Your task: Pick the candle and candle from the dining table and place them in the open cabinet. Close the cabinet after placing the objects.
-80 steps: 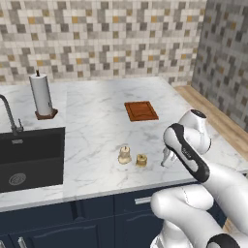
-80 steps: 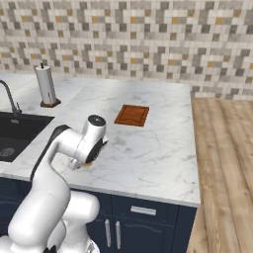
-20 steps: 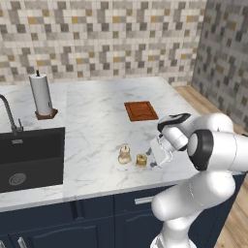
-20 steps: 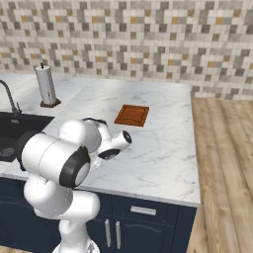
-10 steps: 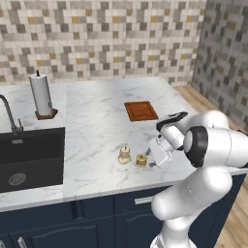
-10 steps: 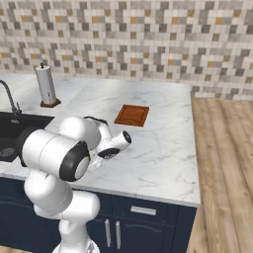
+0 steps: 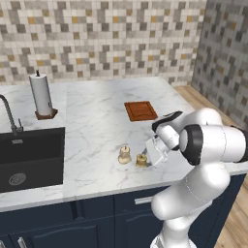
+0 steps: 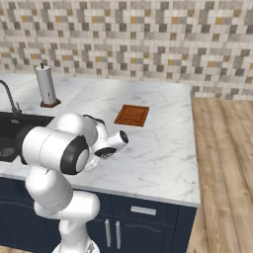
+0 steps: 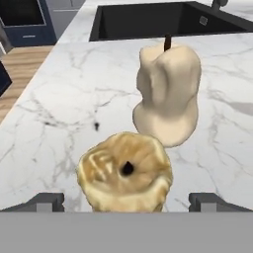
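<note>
The robot's gripper hangs low over the dining table, jaws spread wide and grasping nothing, its dark fingertips flanking the golden-tan candle without touching it. The cream candle stands just beyond it, close beside, both upright near the table's front edge. To the left is a black sink; farther back sit a paper-towel roll and a wooden board.

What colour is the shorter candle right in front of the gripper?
Golden-tan, with a dark wick hole; the shorter candle shows best in the hand view.
</note>
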Controlling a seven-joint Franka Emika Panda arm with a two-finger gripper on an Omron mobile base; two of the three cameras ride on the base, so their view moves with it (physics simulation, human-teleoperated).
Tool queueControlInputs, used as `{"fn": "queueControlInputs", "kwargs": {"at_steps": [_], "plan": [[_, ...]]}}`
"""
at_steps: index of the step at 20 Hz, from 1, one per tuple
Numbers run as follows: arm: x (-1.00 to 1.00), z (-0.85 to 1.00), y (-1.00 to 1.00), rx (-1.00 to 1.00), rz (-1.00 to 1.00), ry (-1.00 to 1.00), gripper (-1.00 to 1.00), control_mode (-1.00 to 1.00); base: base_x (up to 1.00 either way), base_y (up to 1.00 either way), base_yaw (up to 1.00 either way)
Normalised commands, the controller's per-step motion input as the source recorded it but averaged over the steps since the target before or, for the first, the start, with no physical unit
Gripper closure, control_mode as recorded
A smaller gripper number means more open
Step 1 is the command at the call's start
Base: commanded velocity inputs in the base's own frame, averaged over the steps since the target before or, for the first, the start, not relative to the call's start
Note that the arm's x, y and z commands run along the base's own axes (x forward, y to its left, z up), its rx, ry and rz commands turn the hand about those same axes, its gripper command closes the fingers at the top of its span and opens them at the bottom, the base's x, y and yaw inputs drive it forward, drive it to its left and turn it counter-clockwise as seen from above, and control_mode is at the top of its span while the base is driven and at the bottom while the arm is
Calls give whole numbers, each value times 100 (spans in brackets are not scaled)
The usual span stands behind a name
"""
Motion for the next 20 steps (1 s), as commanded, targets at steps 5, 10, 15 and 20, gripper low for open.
{"fn": "queueControlInputs", "kwargs": {"at_steps": [5,10,15,20], "plan": [[9,-13,19,0,0,0,-100,-100,0,0,0],[8,-13,16,0,0,0,-100,-100,0,0,0],[9,-12,19,0,0,0,100,-100,0,0,0],[0,-4,-4,1,-3,0,100,-100,0,0,0]]}}
